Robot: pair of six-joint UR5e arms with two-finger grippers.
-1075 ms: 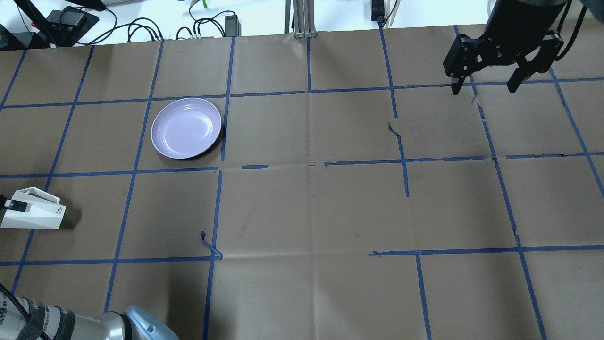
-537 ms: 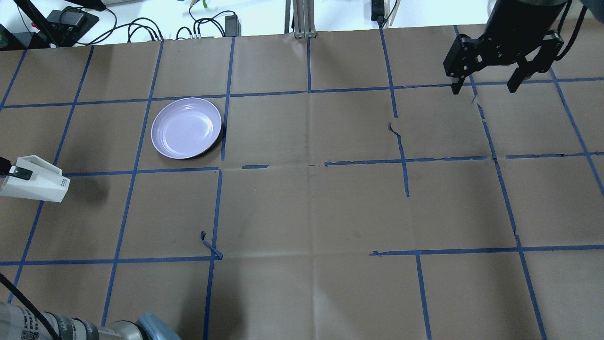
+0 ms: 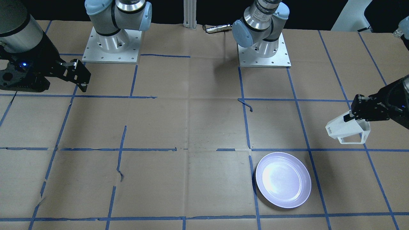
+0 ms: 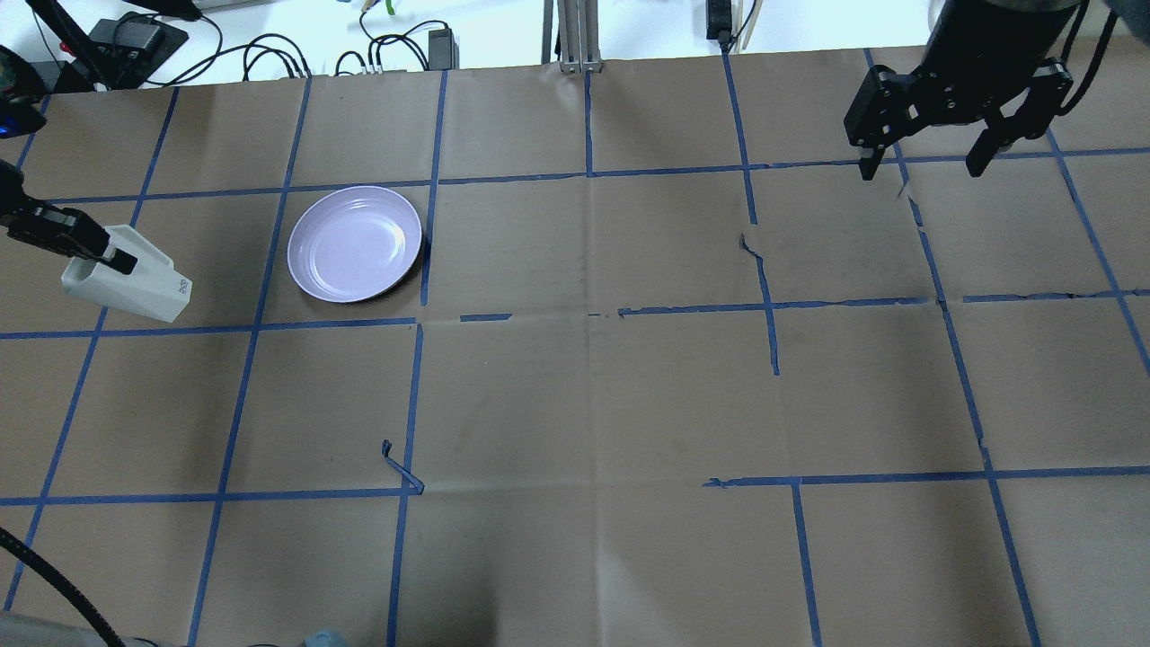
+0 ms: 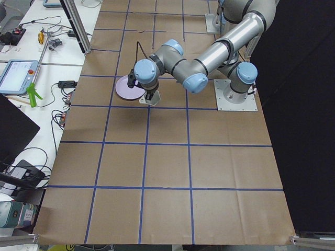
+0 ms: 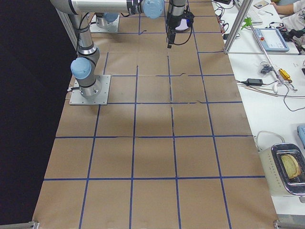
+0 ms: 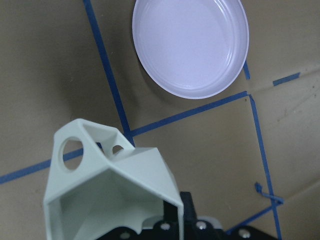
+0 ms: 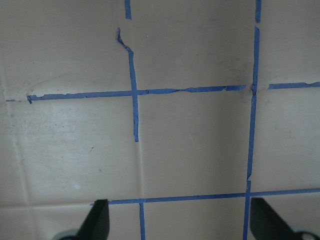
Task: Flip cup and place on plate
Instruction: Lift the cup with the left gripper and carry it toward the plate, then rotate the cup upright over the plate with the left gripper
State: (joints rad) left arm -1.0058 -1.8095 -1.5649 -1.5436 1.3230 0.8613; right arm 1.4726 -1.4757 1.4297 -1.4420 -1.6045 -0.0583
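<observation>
White cup point(image 4: 126, 280) pinched at rim by left claw point(image 4: 101, 256), carried on its side, base end pointing at plate point(image 4: 355, 243). Over last second cup travelled from lower on left edge of overhead frame up to plate's level. Now near plate, left of it, apart, seemingly clear of counter point(image 4: 575, 404). Plate unmoved, bare. Transport nearly done; uprighting and set-down remain. Right claw point(image 4: 921, 169) upper right, fingers spread, empty, unmoved.

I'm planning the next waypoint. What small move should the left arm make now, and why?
Probably carry the cup sideways toward the plate: the left gripper grips its wall, it hangs on its side, beside the plate rather than over it.
</observation>
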